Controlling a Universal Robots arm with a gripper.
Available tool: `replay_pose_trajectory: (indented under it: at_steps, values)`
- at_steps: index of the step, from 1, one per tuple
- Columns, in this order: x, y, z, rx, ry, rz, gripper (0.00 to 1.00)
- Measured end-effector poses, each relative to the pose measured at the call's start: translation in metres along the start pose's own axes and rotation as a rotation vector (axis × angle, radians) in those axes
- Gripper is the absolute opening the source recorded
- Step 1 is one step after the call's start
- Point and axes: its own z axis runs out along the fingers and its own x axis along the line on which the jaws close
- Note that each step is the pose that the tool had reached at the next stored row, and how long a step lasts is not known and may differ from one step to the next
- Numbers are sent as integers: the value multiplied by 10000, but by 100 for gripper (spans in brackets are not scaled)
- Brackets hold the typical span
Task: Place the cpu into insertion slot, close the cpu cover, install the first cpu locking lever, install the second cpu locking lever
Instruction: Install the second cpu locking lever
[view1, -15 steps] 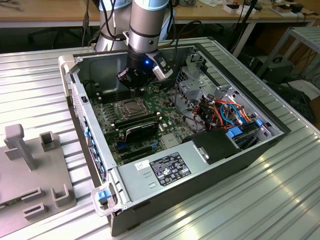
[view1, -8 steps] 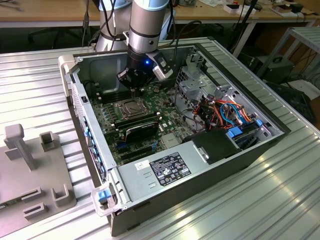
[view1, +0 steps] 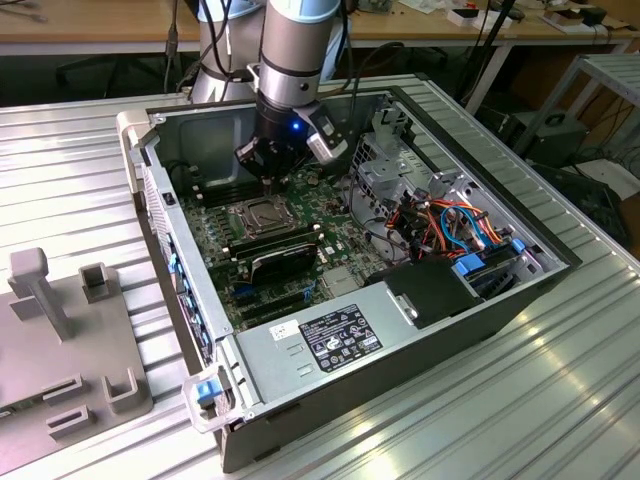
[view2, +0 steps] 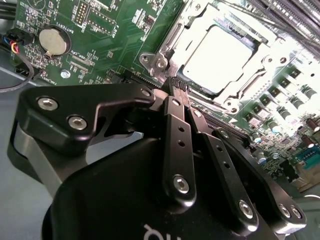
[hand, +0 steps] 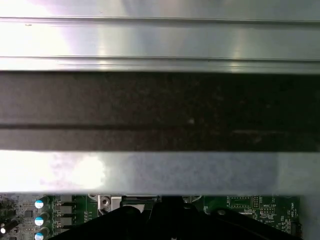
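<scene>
While the black two-fingered gripper (view2: 180, 86) hangs with its fingers pressed together and holding nothing just beside the square silver-rimmed insertion slot (view2: 220, 60), the dull silver-grey square cpu (view2: 216, 59) lies flat inside it. The thin silver metal cpu cover (view2: 167, 42) frames the chip (its window shows the chip's top). Inside the open black computer case (view1: 480, 320), green motherboard (view1: 300, 250) lies bare around the socket's edges.

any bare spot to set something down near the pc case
Bare ribbed metal table lies along the computer case on the exterior view's right, and behind it at the exterior view's left. The grey fixture block takes the left front. Inside, the tool hangs over the insertion slot.
</scene>
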Motion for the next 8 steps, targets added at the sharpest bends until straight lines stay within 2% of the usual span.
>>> replay_pose_trajectory:
  at_steps: [5,8]
  values:
    - [0,-42,-25,0,7,0,11]
    - [0,-92,-51,0,23,0,11]
